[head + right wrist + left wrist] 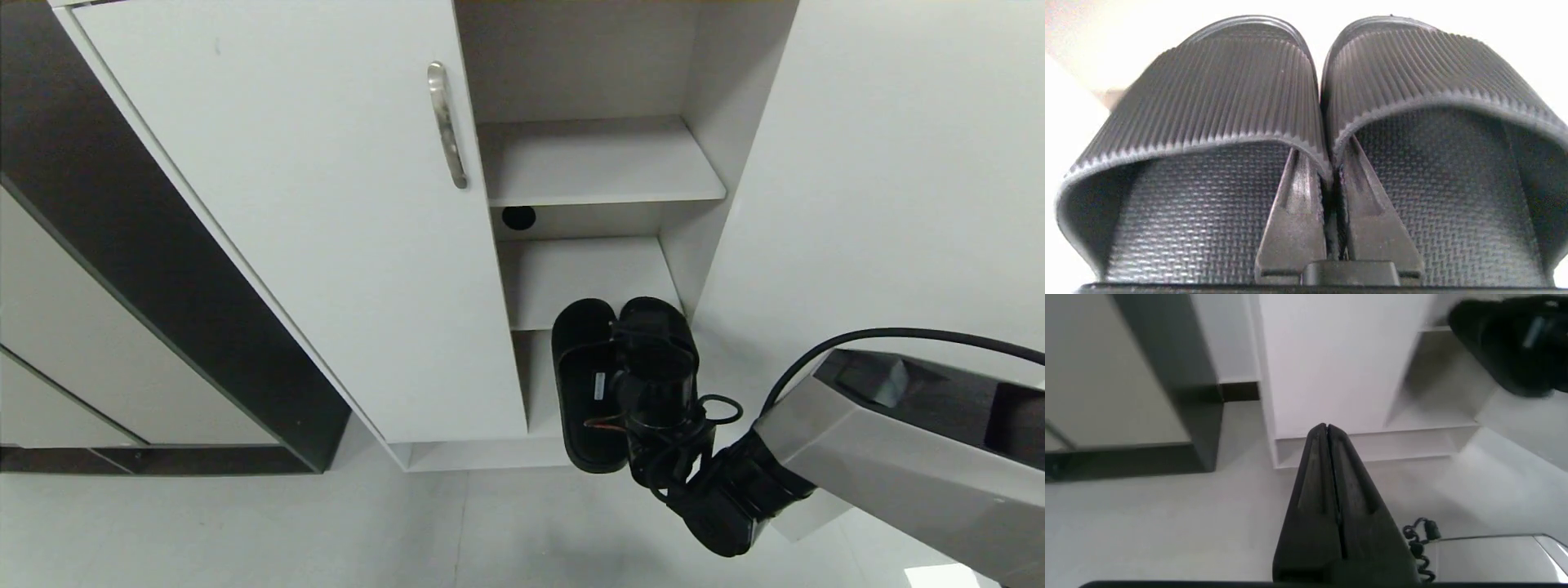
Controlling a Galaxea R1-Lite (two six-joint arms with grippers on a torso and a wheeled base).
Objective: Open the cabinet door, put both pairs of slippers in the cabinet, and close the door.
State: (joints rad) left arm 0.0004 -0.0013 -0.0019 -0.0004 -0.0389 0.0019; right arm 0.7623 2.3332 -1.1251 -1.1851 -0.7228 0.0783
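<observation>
Slippers point(584, 384), the black pair: where are they?

Off the floor point(245, 523), held by the right gripper point(633, 341) just in front of the open right half of the cabinet point(710, 98). They lie side by side, footbeds up, toes pointing into the opening just above the lower shelf.

Inside, then?

Only partly, as far as I can see. In the head view the toes overlap the front edge of the lower shelf point(584, 278) and the heels hang out past the cabinet's base. I cannot tell whether they touch any board.

How does the pincer have them?

The right wrist view shows its two fingers point(1290, 220) drawn almost together, one inside each slipper. They pinch the two inner side walls between them, under the ribbed straps point(1208, 90).

And the other arm?

The left gripper point(1327, 441) has its fingers pressed flat against each other with nothing between them. It hangs over the floor facing the cabinet's base, well apart from the pair.

What about the cabinet itself?

The left door point(310, 204) is shut, with its metal handle point(446, 124) upright near the inner edge. An upper shelf point(600, 163) sits above the lower one, and a round dark hole point(518, 217) shows in the back panel between them.
</observation>
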